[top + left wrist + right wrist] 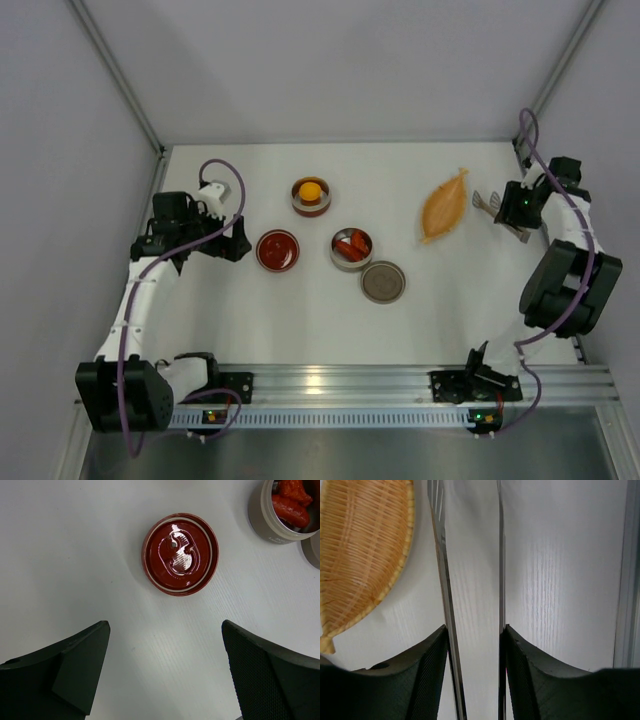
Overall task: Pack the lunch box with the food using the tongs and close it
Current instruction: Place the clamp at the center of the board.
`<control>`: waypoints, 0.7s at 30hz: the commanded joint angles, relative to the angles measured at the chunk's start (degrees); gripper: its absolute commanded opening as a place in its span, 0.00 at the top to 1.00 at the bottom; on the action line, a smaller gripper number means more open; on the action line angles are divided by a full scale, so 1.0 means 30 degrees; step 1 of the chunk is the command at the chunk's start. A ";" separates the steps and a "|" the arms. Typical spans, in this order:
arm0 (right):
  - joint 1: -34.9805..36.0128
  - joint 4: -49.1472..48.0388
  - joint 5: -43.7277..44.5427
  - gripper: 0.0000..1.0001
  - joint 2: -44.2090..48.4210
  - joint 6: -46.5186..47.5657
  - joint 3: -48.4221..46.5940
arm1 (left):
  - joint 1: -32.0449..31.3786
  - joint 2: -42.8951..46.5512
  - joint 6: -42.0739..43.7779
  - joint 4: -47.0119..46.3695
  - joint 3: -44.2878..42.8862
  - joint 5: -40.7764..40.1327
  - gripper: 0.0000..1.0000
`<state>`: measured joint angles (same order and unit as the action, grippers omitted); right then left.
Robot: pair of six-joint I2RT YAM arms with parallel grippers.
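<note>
My right gripper is at the far right, shut on the slim grey tongs. In the right wrist view its two pads press the outsides of the tongs' thin arms, which point away from my right gripper. A round tin holds the orange-yellow lump. A second tin holds red pieces. My left gripper stands open beside a red lid, and nothing lies between the fingers of my left gripper.
A flat grey lid lies just in front of the red-piece tin. An orange woven leaf-shaped dish lies left of the tongs, and the dish fills the upper left of the right wrist view. Grey walls enclose the table.
</note>
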<state>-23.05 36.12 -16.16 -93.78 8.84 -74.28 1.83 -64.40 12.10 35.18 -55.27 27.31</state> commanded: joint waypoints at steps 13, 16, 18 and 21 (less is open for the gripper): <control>-0.0227 -0.1815 -0.0091 0.37 -0.2052 0.3378 0.1760 | -0.0022 -0.0242 -0.0048 -0.0389 -0.0358 0.0095 0.02; -0.0227 -0.1668 0.0055 0.36 -0.1818 0.3906 0.2405 | -0.0022 -0.0038 -0.0136 -0.0301 -0.0329 0.0154 0.02; -0.0227 -0.1639 0.0143 0.34 -0.1730 0.4113 0.2816 | 0.0007 0.0080 -0.0107 -0.0242 -0.0299 0.0067 0.02; -0.0227 -0.1464 0.0056 0.23 -0.1525 0.4406 0.3197 | -0.0022 0.0285 -0.0020 -0.0125 -0.0270 -0.0138 0.02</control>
<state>-23.05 33.63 -15.49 -101.54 19.44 -65.19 1.83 -65.10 12.08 35.18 -55.27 27.09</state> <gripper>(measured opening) 0.743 0.983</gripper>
